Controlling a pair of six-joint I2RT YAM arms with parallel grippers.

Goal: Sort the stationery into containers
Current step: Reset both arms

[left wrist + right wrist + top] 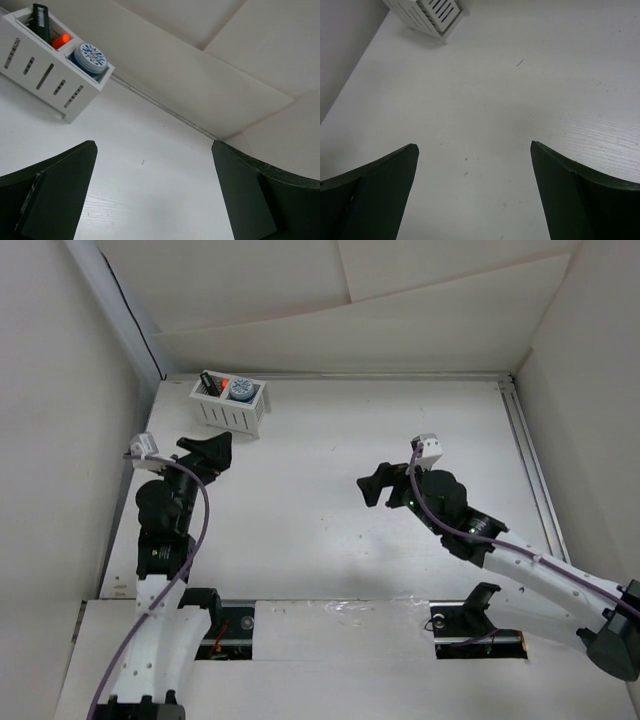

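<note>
The white slatted basket (232, 412) stands at the table's far left; it also shows in the left wrist view (47, 75) and the right wrist view (427, 15). Its left compartment holds black marker pens (41, 21) and one orange end (61, 40). Its right compartment holds a grey-blue round cylinder (90, 56). My left gripper (212, 455) is open and empty, just in front of the basket. My right gripper (378, 486) is open and empty over the middle of the table.
White walls enclose the table on the left, back and right. A metal rail (530, 465) runs along the right edge. A thin seam (160, 107) marks where the table meets the back wall.
</note>
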